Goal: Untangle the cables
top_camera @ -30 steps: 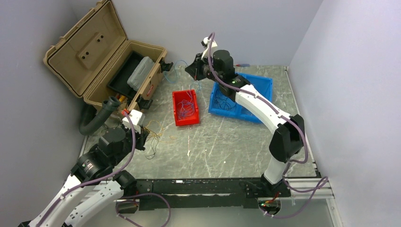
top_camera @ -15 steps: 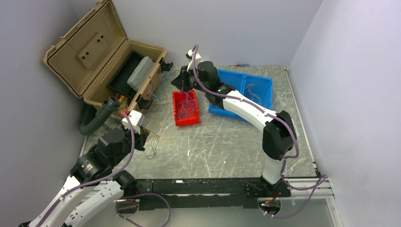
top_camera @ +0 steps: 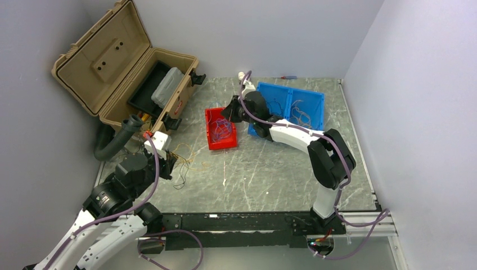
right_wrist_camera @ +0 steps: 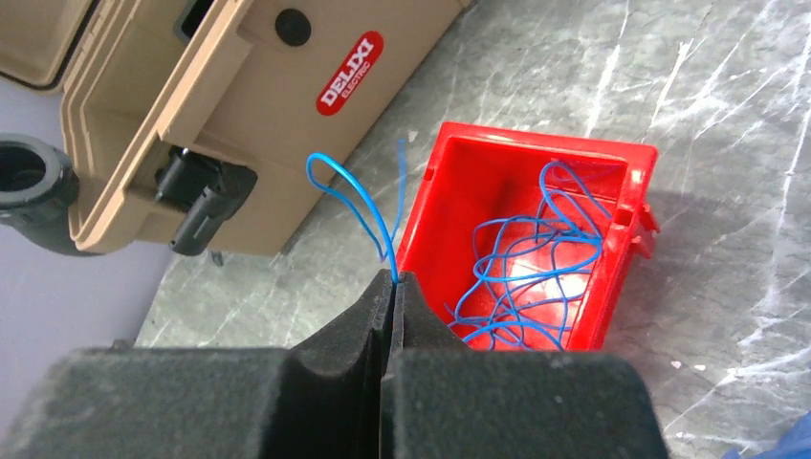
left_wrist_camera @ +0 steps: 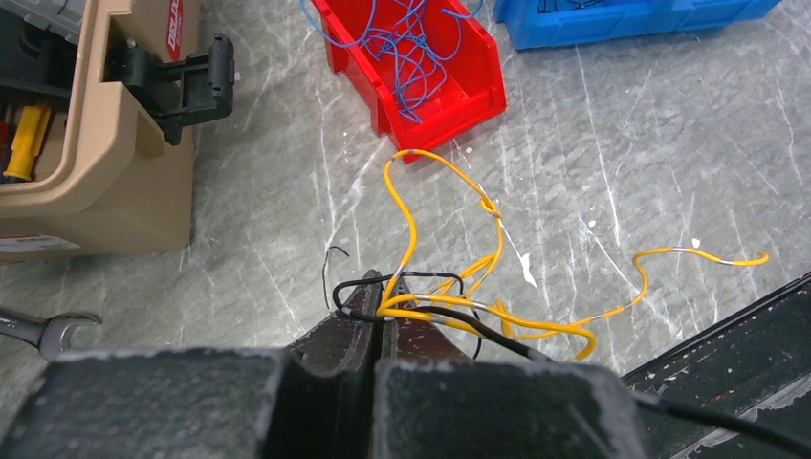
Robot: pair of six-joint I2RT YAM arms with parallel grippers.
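Note:
A loose tangle of yellow and black cables (top_camera: 183, 154) hangs from the left gripper. My left gripper (top_camera: 169, 163) (left_wrist_camera: 387, 287) is shut on a yellow cable (left_wrist_camera: 555, 330) and a black cable (left_wrist_camera: 475, 325) crossing at its tips. My right gripper (top_camera: 228, 112) (right_wrist_camera: 394, 277) is shut on a single blue cable (right_wrist_camera: 386, 251) that loops up from its tips, by the red bin (top_camera: 226, 145) (right_wrist_camera: 545, 146). Several blue cables (right_wrist_camera: 536, 258) (left_wrist_camera: 411, 57) lie coiled inside that bin.
An open tan toolbox (top_camera: 112, 62) (right_wrist_camera: 239, 86) stands at the back left. A blue bin (top_camera: 315, 101) holding more cables sits right of the red one. A wrench (left_wrist_camera: 38, 330) lies near the left gripper. The black base rail (top_camera: 236, 222) runs along the near edge.
My right gripper has moved down by the red bin, carrying the blue cable. The left gripper has stayed put.

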